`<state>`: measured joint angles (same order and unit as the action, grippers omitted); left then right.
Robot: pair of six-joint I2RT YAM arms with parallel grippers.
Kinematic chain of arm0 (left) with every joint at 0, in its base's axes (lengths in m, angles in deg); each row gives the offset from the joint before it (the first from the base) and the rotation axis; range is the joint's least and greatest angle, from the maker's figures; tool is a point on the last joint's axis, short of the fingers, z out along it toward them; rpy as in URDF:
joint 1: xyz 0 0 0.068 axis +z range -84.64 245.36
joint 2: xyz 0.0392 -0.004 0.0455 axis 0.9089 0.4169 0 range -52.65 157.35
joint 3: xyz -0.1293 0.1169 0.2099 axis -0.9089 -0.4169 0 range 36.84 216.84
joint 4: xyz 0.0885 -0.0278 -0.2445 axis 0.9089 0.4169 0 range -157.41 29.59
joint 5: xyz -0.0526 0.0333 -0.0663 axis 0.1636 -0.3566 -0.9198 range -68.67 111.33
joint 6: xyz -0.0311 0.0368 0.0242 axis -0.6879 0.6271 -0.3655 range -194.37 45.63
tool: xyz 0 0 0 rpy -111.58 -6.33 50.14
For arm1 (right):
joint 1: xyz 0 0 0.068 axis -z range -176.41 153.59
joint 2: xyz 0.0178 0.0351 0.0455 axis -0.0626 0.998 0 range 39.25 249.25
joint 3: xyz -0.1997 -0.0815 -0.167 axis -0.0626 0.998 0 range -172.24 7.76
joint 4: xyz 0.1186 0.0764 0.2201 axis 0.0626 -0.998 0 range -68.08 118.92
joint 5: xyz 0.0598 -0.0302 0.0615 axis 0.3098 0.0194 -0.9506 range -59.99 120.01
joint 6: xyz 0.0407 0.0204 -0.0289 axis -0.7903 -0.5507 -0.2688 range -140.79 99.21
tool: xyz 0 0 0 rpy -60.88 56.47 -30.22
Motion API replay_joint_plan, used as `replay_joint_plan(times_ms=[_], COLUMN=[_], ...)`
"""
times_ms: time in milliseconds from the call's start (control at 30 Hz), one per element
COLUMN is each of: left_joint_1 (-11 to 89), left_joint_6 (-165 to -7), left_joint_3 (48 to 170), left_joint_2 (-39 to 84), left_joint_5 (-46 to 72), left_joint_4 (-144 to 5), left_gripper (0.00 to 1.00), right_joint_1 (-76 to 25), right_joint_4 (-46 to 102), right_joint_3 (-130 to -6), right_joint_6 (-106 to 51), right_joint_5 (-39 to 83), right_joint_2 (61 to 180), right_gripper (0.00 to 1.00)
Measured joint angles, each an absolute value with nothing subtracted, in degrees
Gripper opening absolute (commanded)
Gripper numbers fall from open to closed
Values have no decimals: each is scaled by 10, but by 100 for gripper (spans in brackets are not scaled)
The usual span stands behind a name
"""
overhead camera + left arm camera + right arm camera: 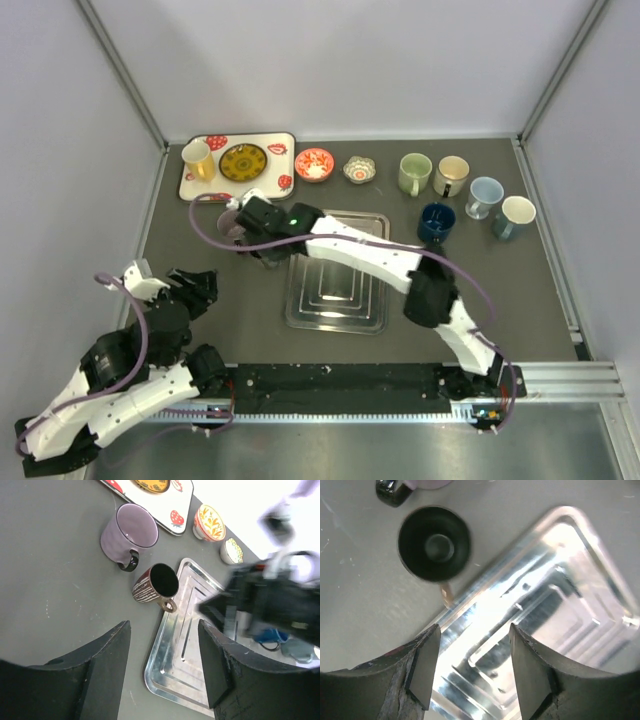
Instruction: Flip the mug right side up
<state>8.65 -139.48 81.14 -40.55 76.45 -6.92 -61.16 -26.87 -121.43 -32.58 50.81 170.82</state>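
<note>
Left wrist, one striped mug (pixel 150 587) (upright), one purple mug (pixel 127 532), one tray (pixel 180 662).

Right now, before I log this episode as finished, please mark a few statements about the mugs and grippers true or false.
1. The striped mug stands with its opening up. True.
2. The right gripper is shut on the striped mug. False: it is open and empty, above the mug.
3. The striped mug sits inside the metal tray. False: it stands on the table beside the tray's corner.
4. The purple mug stands upright close to the striped mug. True.
5. The left gripper holds a mug. False: it is open and empty.
</note>
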Motion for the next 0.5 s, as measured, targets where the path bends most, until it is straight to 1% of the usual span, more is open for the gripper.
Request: replay_joint_plan(times_ms=[33,67,133,200,333,500], left_joint_1=[87,87,87,87,87,87], left_joint_6=[-1384,-1369,-1335,-1303,-1253,-1210], left_joint_3=[810,809,805,804,810,833], left_joint_2=[-405,-405,-401,-378,-272,-131], left_joint_5=[761,758,748,740,716,688], left_joint_4=[-78,-86,-106,-132,-174,-219], left_gripper=[76,98,98,98,99,99], right_joint_1=[-612,-611,-611,-608,-600,-597], right_joint_4=[-265,-263,-255,-246,-214,-190], right_joint_3=[-1189,-1156,-1082,-994,-833,-614], right_joint_6=[-326,-326,-325,-328,-353,-409], right_joint_5=[522,537,576,621,696,741], right_joint_2=[1672,1627,1526,1392,1160,965], right_gripper=[59,59,59,60,60,61])
